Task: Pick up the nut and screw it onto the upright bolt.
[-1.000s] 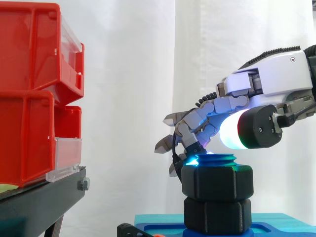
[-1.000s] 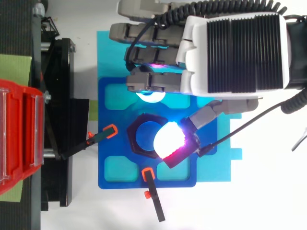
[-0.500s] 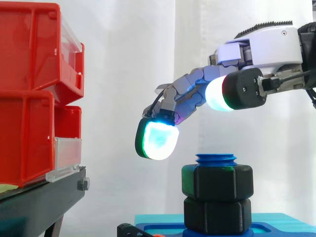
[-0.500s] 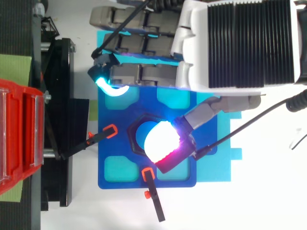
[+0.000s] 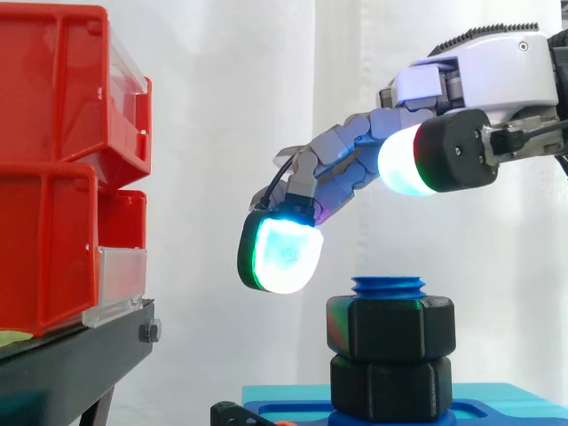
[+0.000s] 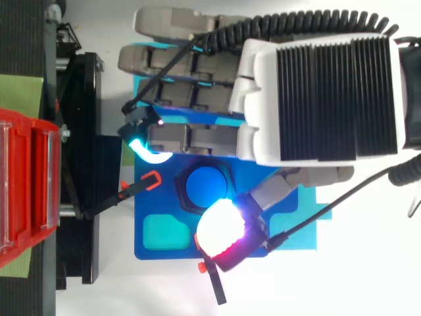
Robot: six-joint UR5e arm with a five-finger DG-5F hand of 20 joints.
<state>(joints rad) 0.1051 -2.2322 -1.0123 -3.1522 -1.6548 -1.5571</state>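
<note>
A black hex nut (image 5: 390, 325) sits threaded on the upright blue bolt (image 5: 388, 286), above a second black hex piece (image 5: 390, 387) at the bolt's foot. From above, the bolt's blue top (image 6: 205, 186) shows inside the nut's black rim (image 6: 180, 191). My hand (image 5: 497, 71) hovers above and apart from the nut, open, its fingers stretched out to the left and holding nothing. One glowing cyan fingertip (image 5: 282, 254) hangs left of the bolt top. The white-glowing thumb pad (image 6: 222, 225) lies beside the nut, and the palm (image 6: 322, 85) covers the fixture's far side.
The bolt stands in a blue fixture plate (image 6: 158, 249) on a cyan mat (image 6: 309, 230), held by two orange-tipped clamps (image 6: 151, 179) (image 6: 202, 240). Red bins (image 5: 62, 160) on a black stand (image 5: 80, 355) rise at the left, close to the plate.
A second ago the fingers were curled down around the nut's top. They have since lifted off and straightened, and the thumb pad has slid off the bolt top to the side.
</note>
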